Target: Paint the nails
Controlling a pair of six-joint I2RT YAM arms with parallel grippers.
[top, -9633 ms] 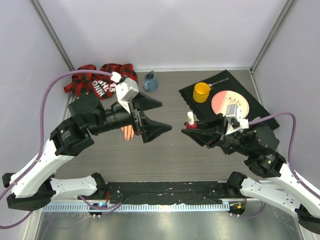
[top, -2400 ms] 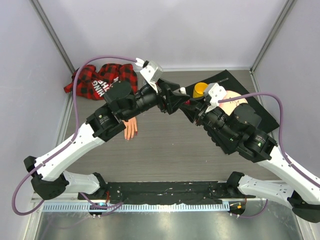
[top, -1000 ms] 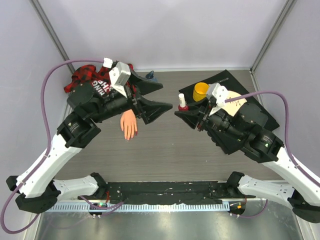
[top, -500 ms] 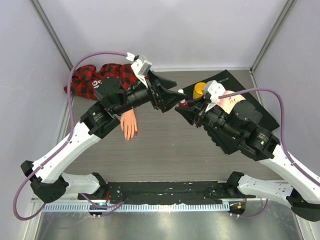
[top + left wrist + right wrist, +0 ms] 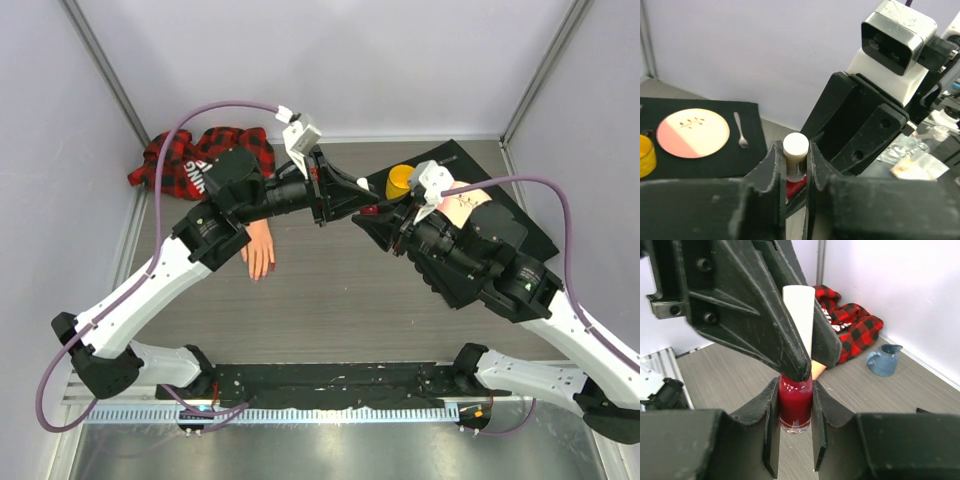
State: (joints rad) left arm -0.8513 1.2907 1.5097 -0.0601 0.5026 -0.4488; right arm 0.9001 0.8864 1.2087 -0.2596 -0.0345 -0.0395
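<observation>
Right jaws: clamped on the small red glass polish bottle (image 5: 795, 407); I keep it upright for uncapping.
Left jaws: pinching its white cylindrical cap (image 5: 795, 146), probably to unscrew it.
Nails (image 5: 258, 274): on the peach mannequin hand (image 5: 259, 250), flat on the table (image 5: 330, 300), apart from the bottle.

Left arm (image 5: 150, 285) and right arm (image 5: 480, 265), both stretched inward toward the far side, tips meeting: left end effector (image 5: 795, 150) pinched onto white cap (image 5: 795, 144), right end effector (image 5: 795, 392) clamped around red bottle (image 5: 795, 410) directly beneath.

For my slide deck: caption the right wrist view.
Right tool clamps the red polish bottle while the left tool grips its white cap, plaid sleeve and blue jug behind.
</observation>
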